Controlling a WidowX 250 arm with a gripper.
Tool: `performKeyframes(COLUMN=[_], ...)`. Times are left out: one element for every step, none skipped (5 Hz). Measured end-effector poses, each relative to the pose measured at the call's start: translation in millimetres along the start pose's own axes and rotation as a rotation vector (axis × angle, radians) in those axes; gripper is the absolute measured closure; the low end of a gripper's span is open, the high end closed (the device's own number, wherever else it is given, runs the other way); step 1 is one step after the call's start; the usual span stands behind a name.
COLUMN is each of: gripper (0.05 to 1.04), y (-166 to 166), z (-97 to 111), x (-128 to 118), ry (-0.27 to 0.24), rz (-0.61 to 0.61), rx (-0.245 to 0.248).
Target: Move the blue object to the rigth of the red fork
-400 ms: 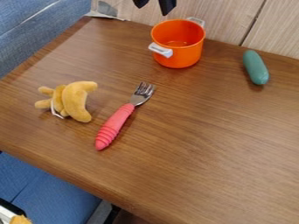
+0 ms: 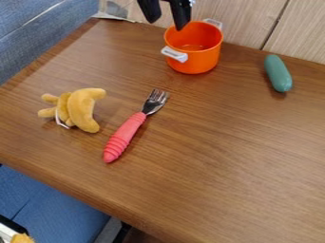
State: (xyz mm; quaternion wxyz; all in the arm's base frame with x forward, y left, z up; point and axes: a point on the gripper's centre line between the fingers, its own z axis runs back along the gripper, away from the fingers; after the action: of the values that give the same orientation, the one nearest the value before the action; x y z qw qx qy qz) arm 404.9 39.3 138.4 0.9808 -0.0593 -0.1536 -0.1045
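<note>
The camera looked down at a steep slant from above the near side of the brown wooden tabletop [image 2: 241,161], facing its far edge and the pale wood-grain panel [image 2: 244,21] beyond. It stood close enough for the tabletop to run past the right border, with blue upholstery [image 2: 38,40] at far left.

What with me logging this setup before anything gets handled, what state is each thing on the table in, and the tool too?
Tool: open, fingers apart, holding nothing.
Blue-green object: lying on its long side, not gripped.
Red fork: lying down, tines pointing towards the pot's side of the table.
Orange pot: upright, uncovered.
Yellow plush toy: lying loose.
</note>
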Motion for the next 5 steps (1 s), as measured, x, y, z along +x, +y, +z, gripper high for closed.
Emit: performKeyframes(gripper=[0.083,0.083,0.083,0.083,0.083], y=[-18.0,-42.9,-81.6,-122.1,-137.9], z=[13.2,31.1,27.6,16.1,4.2], x=[1.5,7.7,10.2,14.9,20.5], ry=[0.015,-0.002,0.019,0.033,0.038], rz=[0.003,0.016,0.098,0.173,0.244], rx=[0.027,0.090,0.126,0.162,0.159])
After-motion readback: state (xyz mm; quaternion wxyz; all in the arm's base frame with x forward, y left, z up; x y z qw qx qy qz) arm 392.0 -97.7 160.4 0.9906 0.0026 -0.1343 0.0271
